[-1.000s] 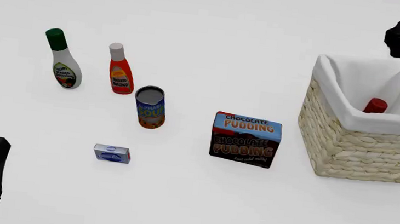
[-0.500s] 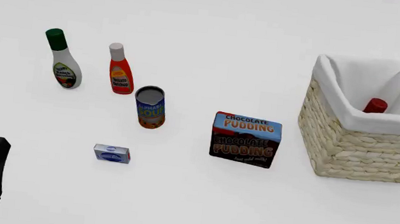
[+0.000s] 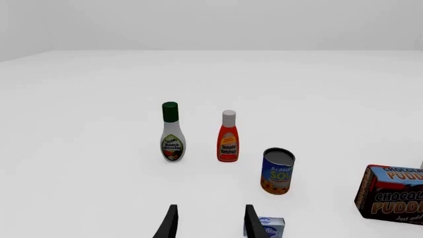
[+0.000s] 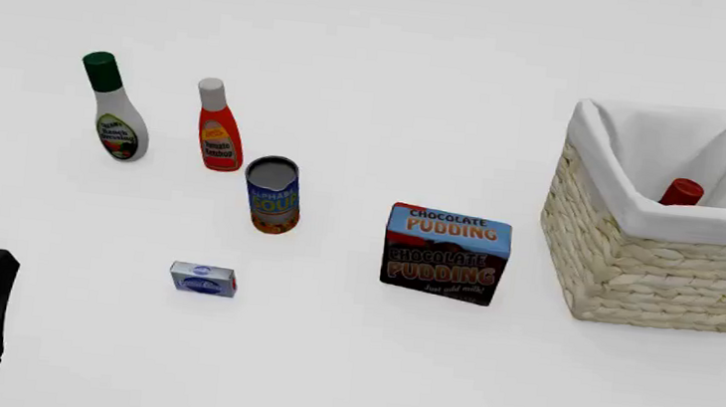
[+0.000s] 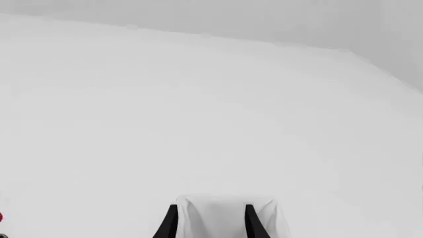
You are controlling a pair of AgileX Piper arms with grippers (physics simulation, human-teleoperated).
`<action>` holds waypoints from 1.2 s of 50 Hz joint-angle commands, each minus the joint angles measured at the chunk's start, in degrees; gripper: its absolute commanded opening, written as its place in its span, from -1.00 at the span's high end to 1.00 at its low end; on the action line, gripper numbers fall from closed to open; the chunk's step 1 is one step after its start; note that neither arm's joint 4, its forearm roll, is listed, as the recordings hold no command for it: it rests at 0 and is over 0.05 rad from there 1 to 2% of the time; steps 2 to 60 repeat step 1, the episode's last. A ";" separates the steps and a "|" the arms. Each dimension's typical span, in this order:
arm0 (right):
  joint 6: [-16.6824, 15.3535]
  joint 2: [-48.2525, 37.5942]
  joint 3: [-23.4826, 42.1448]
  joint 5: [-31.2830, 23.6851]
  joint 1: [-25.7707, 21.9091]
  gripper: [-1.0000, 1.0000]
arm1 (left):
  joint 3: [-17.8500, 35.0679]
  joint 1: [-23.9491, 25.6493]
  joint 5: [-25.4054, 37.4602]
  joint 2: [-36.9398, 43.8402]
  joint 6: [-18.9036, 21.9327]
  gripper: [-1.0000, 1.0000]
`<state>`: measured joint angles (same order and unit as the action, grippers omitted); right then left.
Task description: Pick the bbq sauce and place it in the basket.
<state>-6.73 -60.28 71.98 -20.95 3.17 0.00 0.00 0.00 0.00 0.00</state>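
Front view shows your right arm has left the frame, leaving the dark red-capped bbq sauce bottle inside the pale wicker basket at the table's right edge, so placement looks done.

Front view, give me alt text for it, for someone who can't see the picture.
A wicker basket with white lining stands at the right of a white table, the red cap of the bbq sauce showing inside it. Left of it stand a chocolate pudding box, a soup can, a ketchup bottle and a ranch dressing bottle, with a small blue-and-white box nearer the camera.
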 commanded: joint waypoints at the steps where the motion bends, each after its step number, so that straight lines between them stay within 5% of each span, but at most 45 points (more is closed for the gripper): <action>1: 1.66 3.02 1.79 0.47 0.57 -1.00 | 0.00 0.00 0.00 0.00 0.00 -1.00; 60: 1.66 3.02 1.79 0.47 0.57 -1.00 | 0.00 0.00 0.00 0.00 0.00 -1.00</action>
